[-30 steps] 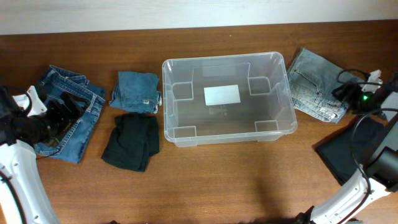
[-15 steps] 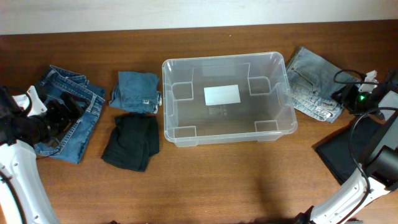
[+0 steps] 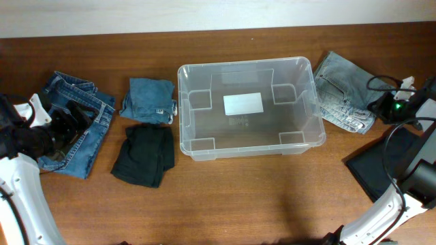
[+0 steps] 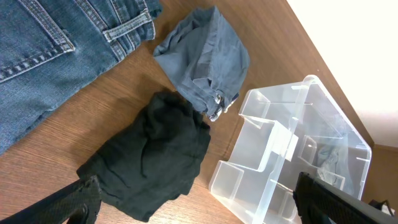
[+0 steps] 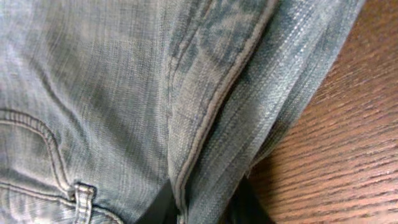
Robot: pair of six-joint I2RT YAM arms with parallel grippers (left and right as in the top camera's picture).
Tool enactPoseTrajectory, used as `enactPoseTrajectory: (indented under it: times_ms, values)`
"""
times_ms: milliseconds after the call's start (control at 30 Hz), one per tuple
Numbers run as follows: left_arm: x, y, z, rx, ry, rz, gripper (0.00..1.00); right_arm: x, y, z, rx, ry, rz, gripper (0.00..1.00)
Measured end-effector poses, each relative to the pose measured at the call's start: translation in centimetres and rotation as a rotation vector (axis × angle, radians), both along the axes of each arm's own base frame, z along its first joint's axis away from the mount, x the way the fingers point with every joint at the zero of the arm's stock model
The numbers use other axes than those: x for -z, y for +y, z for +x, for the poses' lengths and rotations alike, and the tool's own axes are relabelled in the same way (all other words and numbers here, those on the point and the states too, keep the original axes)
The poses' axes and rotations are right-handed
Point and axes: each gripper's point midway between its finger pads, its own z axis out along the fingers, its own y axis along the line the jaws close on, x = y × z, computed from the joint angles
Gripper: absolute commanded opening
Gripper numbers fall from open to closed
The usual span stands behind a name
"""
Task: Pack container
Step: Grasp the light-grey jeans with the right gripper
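The clear container point(image 3: 245, 63) stands empty mid-table, a white label on its base; its corner also shows in the left wrist view point(image 4: 292, 162). Folded light-wash jeans point(image 3: 340, 95) lie to its right. My right gripper point(image 3: 379, 109) sits at their right edge, shut on a fold of that denim point(image 5: 124, 93), its dark fingers pinching the hem at the right gripper point(image 5: 199, 204). Over dark blue jeans point(image 3: 65, 87) at the far left, my left gripper point(image 3: 71, 124) stands open and holds nothing; in its own view the left gripper point(image 4: 199, 202) spans a black garment point(image 4: 149, 155).
A folded blue garment point(image 3: 150, 99) and a black garment point(image 3: 144, 155) lie between the dark jeans and the bin. A dark cloth point(image 3: 378, 170) lies at the front right, under the right arm. Bare wood runs along the table's front.
My right gripper has closed onto the edge of the light-wash jeans, which have bunched slightly. The left arm has not moved.
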Motion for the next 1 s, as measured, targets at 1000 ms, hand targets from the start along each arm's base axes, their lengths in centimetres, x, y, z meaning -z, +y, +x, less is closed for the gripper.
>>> enactPoseTrajectory:
  times_ms: [1000]
  values:
    - [0.0,0.0,0.0,0.000,0.000,0.000,0.99,-5.8,0.2,0.9,0.011,0.001,0.101,0.04]
